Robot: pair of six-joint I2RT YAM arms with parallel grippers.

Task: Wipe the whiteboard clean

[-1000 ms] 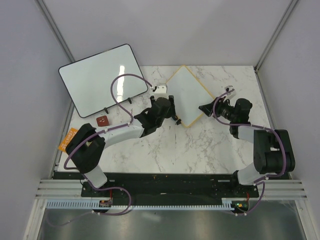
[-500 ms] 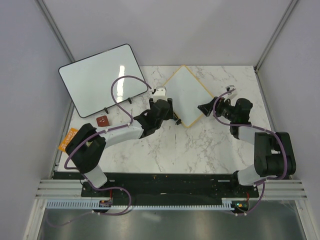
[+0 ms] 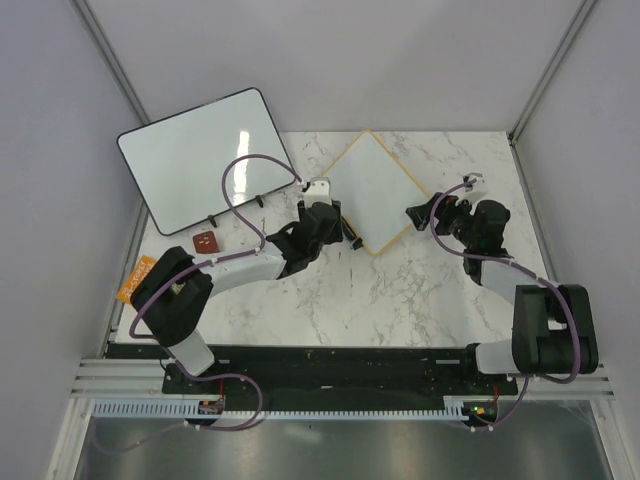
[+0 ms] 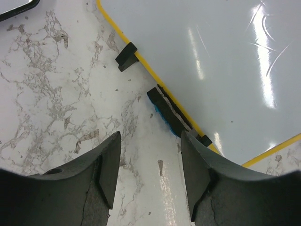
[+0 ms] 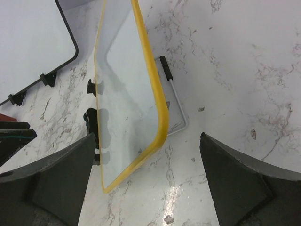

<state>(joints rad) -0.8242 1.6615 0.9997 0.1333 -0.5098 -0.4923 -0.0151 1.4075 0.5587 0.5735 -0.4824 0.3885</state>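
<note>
Right end effector [image 3: 413, 214] has just let go, wide open and backed off the whiteboard's [image 3: 372, 190] right corner, so the board rests free on the worktop [image 3: 400, 290], blank as far as I see, with my left end effector [image 4: 150, 141] unclenched above the eraser [image 4: 167, 115] at its left edge.

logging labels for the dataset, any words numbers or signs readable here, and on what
No text can be read.
whiteboard: blank, no writing.
black-framed board: blank.
red block: pale mark, too small to read.
orange tag: too small to tell.
</note>
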